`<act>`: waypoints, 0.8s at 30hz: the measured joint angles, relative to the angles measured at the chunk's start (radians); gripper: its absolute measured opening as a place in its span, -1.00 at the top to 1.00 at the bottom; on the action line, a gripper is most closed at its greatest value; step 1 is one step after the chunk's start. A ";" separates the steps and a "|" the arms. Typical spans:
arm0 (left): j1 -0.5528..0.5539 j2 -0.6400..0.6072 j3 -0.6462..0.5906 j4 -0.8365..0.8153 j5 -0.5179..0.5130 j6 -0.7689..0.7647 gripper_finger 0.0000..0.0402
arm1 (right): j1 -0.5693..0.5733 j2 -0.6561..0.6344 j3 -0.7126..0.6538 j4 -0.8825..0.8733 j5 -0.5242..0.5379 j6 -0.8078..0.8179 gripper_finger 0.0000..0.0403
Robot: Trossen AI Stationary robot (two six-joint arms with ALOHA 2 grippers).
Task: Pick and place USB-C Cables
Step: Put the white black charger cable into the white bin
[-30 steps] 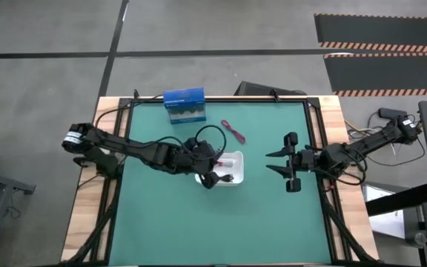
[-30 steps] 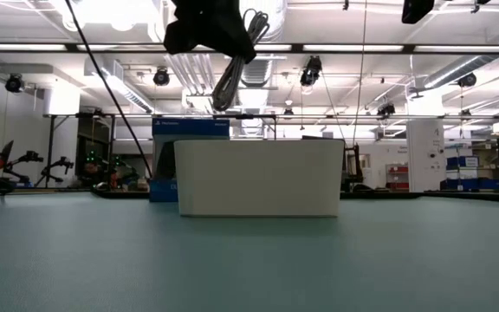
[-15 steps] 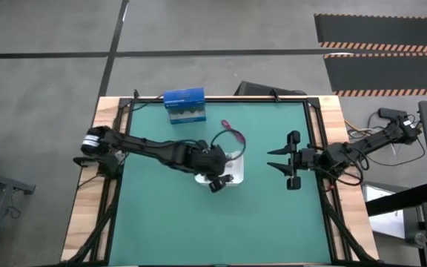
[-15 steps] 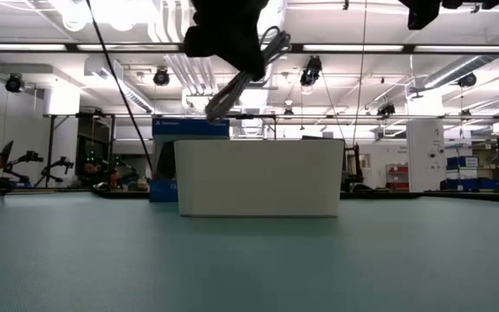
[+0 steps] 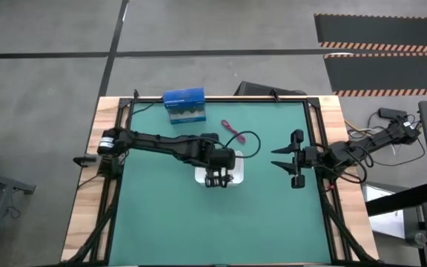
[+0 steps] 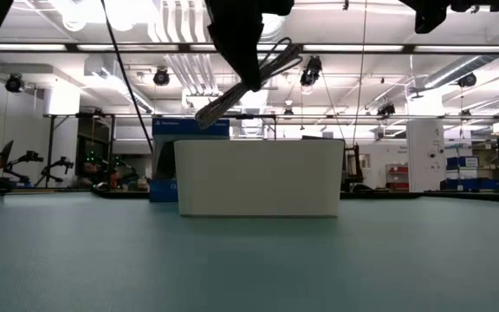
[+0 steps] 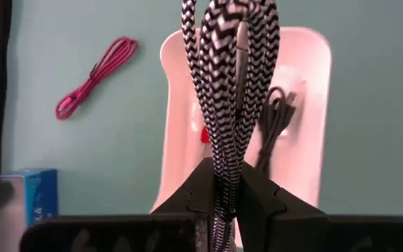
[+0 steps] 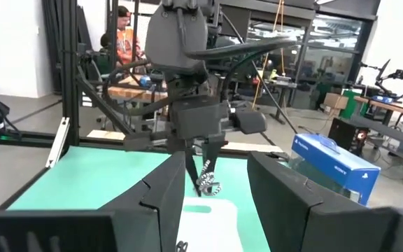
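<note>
High view. The left gripper [image 5: 215,180] hangs over the white tray [image 5: 236,178] at mid-table, placed there, it appears, for a drop into it. The magenta-red cable [image 5: 233,131] lies on the green mat [image 5: 161,215] between tray and blue box [image 5: 184,104]. The right gripper [image 5: 283,160] waits well apart toward the right edge, fingers spread and holding nothing.

Low view. The grey-silver cable [image 6: 245,85] dangles tilted above the tray's [image 6: 258,178] near wall — clear of the rim, not yet inside.

Left wrist view. The two fingers [image 7: 257,192] are pressed together on the braided grey-silver cable [image 7: 229,77], pinching it at one end so the loops hang free toward the tray [image 7: 180,119]. A black cable [image 7: 275,119] already lies in the tray; a small red patch beside it cannot be identified. The magenta-red cable [image 7: 96,77] rests on the mat [image 7: 369,105], untouched.

Right wrist view. The left gripper [image 8: 205,168] shows head-on over the tray [image 8: 212,213] — the striped cable [image 8: 208,183] hanging from it.
</note>
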 joint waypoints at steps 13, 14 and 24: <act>0.048 0.000 -0.063 0.063 0.000 0.043 0.92 | 0.000 -0.038 0.000 -0.056 0.000 0.013 0.28; 0.048 0.000 -0.068 0.073 0.000 0.051 0.91 | 0.000 -0.038 0.000 -0.057 0.000 0.013 0.28; 0.056 0.000 -0.129 0.125 0.001 0.054 0.90 | 0.000 -0.039 0.000 -0.069 0.024 0.016 0.28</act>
